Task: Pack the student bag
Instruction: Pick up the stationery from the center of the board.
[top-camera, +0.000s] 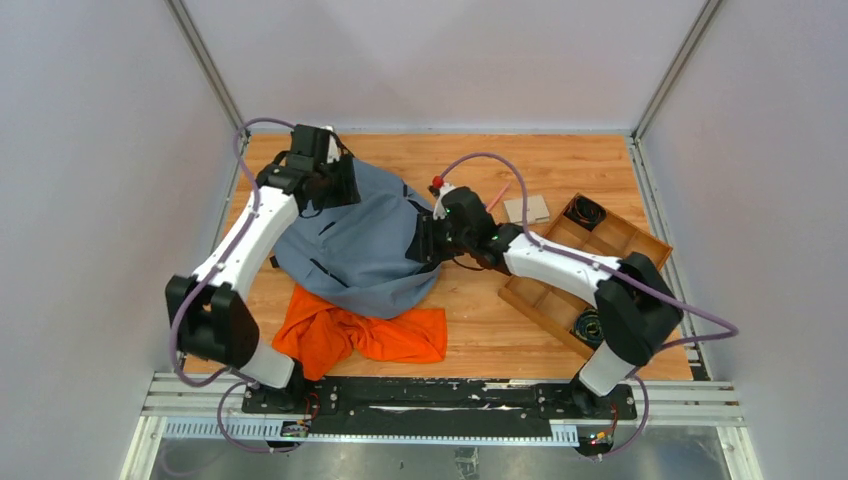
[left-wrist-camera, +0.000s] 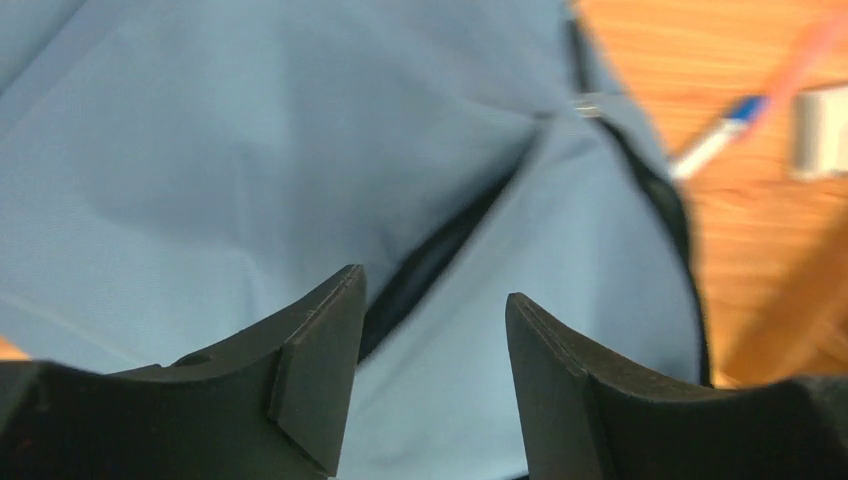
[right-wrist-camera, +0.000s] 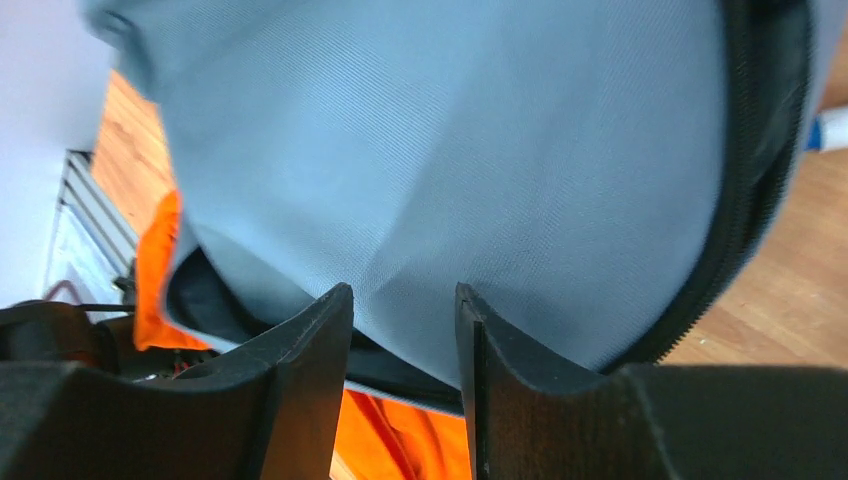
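"Where is the student bag (top-camera: 350, 240)?"
"Middle of the top view, lower edge on the orange cloth (top-camera: 370, 335)."
"The claws?"
"The left gripper (left-wrist-camera: 432, 300) is partly open above it. The right gripper (right-wrist-camera: 403, 295) is a little open at its edge; I cannot tell if it pinches."

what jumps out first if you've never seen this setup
The grey-blue student bag lies left of centre, the left gripper at its far end and the right gripper at its right side. A bright orange cloth sticks out under its near edge; a wooden tray sits to the right.
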